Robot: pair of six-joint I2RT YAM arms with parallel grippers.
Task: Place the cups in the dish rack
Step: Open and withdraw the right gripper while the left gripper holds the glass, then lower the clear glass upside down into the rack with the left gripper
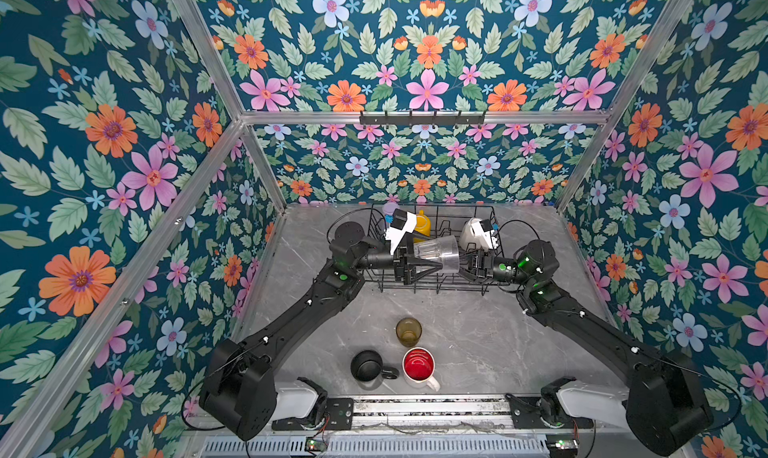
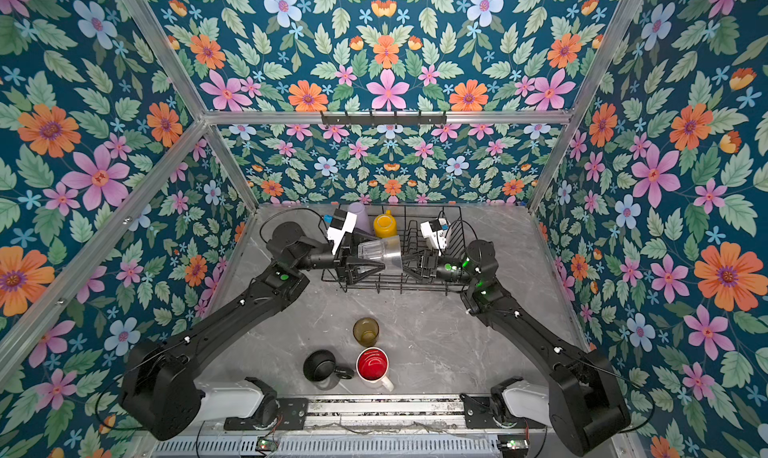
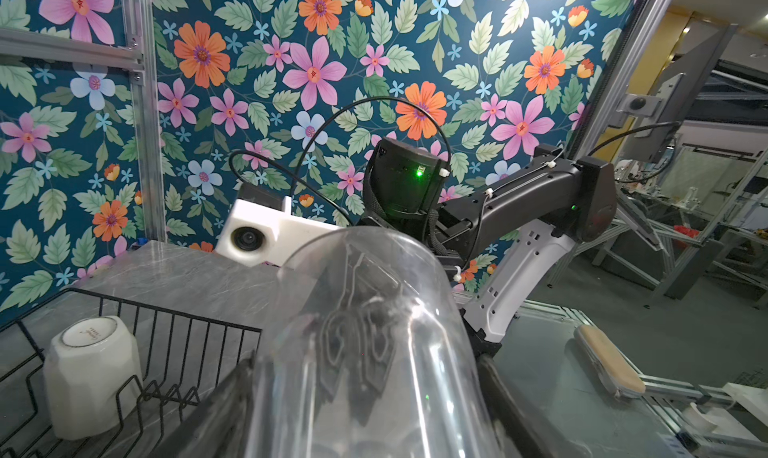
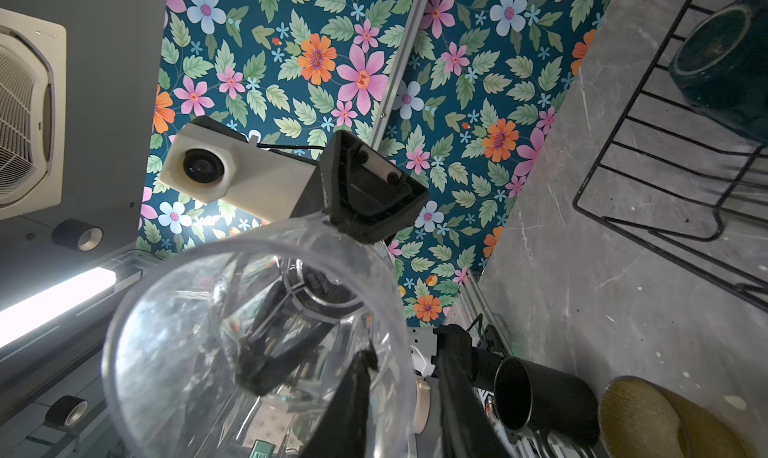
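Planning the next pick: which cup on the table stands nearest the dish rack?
The amber glass tumbler; the black mug and the red-inside white mug stand farther from the black wire rack.

The left arm (image 1: 291, 323) and the right arm (image 1: 582, 323) are matte black, with rounded joint housings (image 1: 536, 258), small green lights (image 1: 343, 276) and white cable ties (image 1: 266, 339). Each has a smooth white base shell (image 1: 297, 398). Thin black cables (image 3: 386, 98) loop to blocky white wrist cameras (image 1: 401, 227). The left gripper (image 1: 438, 264) has black wedge-shaped fingers.
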